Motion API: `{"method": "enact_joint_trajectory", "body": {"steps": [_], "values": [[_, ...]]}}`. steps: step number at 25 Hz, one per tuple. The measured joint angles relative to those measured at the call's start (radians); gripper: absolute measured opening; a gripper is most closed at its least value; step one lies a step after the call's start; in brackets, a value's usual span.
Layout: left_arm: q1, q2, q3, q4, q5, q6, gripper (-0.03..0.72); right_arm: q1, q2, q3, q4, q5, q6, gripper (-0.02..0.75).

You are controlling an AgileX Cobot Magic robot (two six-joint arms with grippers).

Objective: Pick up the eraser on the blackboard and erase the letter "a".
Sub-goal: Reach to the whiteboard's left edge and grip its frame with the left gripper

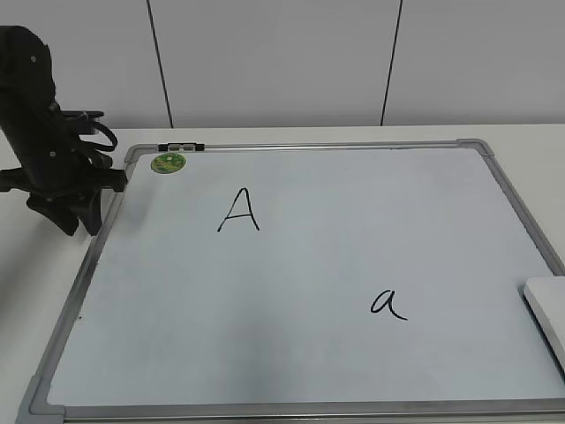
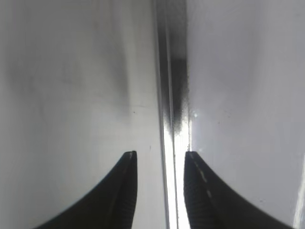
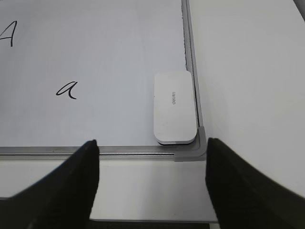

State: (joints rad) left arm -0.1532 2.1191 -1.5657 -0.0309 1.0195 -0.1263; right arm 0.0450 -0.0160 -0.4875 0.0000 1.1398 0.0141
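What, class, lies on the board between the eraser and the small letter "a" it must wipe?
Nothing visible: bare blackboard separates the eraser from the letter "a". The green magnet sits far off.

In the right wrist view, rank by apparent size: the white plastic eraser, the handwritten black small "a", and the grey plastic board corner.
1. White plastic eraser, clearly largest.
2. Grey plastic board corner.
3. Handwritten black small "a".
The last two look close, so their order is unsure.

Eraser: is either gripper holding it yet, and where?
No. The eraser lies untouched in the blackboard corner; the right gripper is open short of it, the left gripper open and empty.
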Motion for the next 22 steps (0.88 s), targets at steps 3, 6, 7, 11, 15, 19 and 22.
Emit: {"method": "enact_joint_trajectory", "body": {"steps": [3,6,7,11,15,19,22], "values": [[0.000,0.022,0.000,0.000,0.000,0.000,0.243,0.000,0.000,0.000,0.000,0.000,0.000,0.519],[0.000,0.042,0.000,-0.002,0.000,0.000,0.243,0.000,0.000,0.000,0.000,0.000,0.000,0.519],[0.000,0.050,0.000,-0.002,0.000,0.000,0.243,0.000,0.000,0.000,0.000,0.000,0.000,0.519],[0.000,0.067,0.000,-0.008,-0.002,0.000,0.243,0.000,0.000,0.000,0.000,0.000,0.000,0.519],[0.000,0.069,-0.002,-0.014,-0.007,0.000,0.243,0.000,0.000,0.000,0.000,0.000,0.000,0.519],[0.000,0.069,-0.002,-0.024,-0.009,0.000,0.239,0.000,0.000,0.000,0.000,0.000,0.000,0.519],[0.000,0.069,-0.002,-0.028,-0.009,0.000,0.206,0.000,0.000,0.000,0.000,0.000,0.000,0.519]]}}
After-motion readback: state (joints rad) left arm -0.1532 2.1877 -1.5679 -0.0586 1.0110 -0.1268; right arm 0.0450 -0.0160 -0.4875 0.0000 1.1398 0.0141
